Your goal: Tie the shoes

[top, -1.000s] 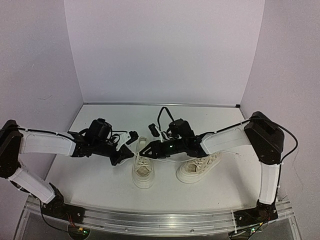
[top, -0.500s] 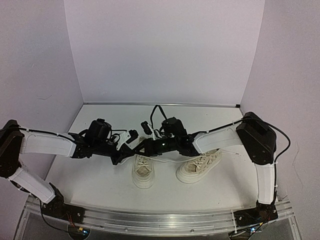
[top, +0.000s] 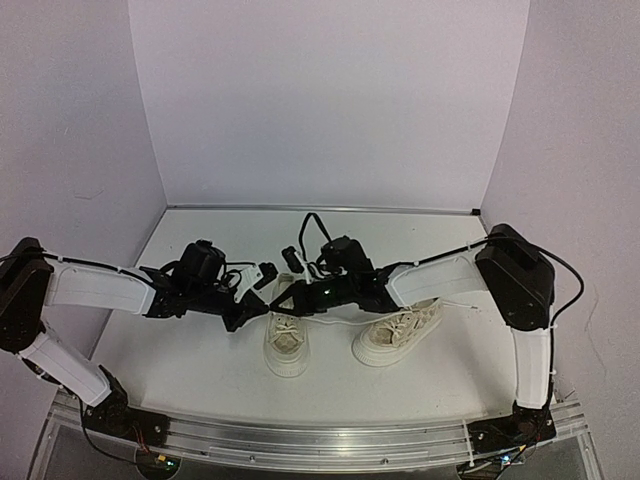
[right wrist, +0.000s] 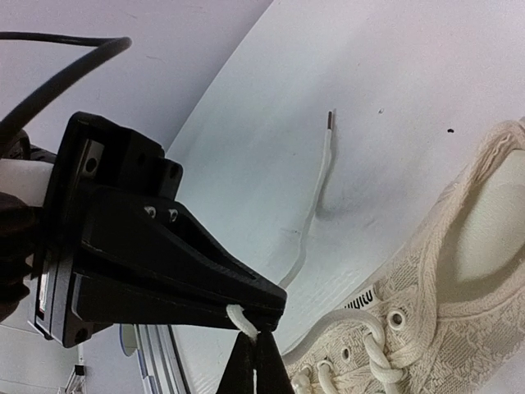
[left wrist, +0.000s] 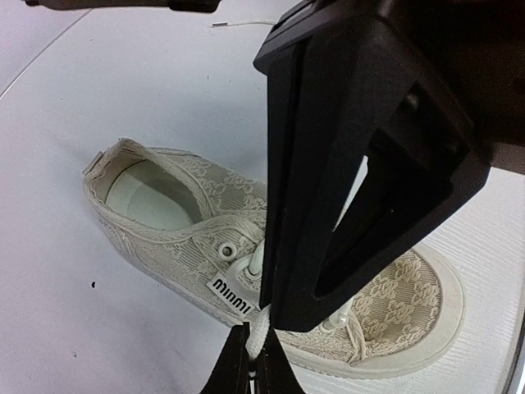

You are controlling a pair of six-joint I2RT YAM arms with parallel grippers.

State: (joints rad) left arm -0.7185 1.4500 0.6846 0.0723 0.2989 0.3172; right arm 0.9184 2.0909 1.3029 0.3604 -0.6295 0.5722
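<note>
Above the left shoe, your left gripper and right gripper both pinch its lace, tips nearly touching, probably to hand it over.

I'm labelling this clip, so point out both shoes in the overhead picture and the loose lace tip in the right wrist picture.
shoe under the grippers (top: pixel 287 347), top view, on its canvas upper.
shoe to its right (top: pixel 395 335), top view, on its laced upper.
loose lace tip (right wrist: pixel 330 120), right wrist view, on the dark end.

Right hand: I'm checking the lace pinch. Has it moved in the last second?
Yes. The right hand has slid slightly left above the shoe, closing on the left hand.
</note>
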